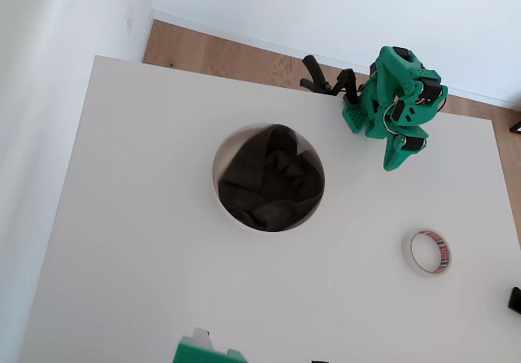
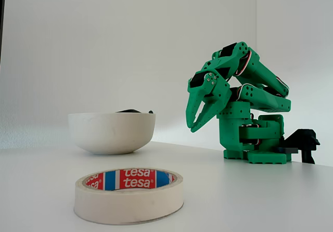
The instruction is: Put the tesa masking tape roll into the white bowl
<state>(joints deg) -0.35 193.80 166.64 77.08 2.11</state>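
The end effector (image 2: pixel 193 126) hangs empty, its tips nearly together, apart from tape roll (image 2: pixel 129 195) and white bowl (image 2: pixel 111 132).

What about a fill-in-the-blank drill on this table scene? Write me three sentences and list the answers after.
1. The tape roll lies flat on the ____, apart from the bowl.
2. The print on the roll's inner core reads ____.
3. The cloth inside the bowl is ____ in colour.
4. The gripper of the folded arm holds ____.

Missing words: table; tesa; dark grey; nothing
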